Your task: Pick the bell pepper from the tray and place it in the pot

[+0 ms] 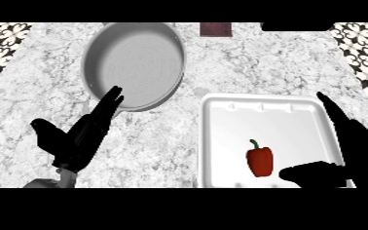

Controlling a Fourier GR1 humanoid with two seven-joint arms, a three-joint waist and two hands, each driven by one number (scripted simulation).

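A red bell pepper [259,160] with a green stem lies in the lower middle part of a white tray [230,126]. A round silver pot [134,66] sits at the upper left of the counter. My right hand [343,152] is open over the tray's right edge, fingers straight along the rim and thumb pointing toward the pepper, just right of it without touching. My left hand [78,139] is open at the lower left, its fingertips reaching the pot's near rim.
A dark red square object [215,29] lies at the counter's far edge, right of the pot. Patterned tiles [14,36] show at both upper corners. Marbled counter lies between pot and tray.
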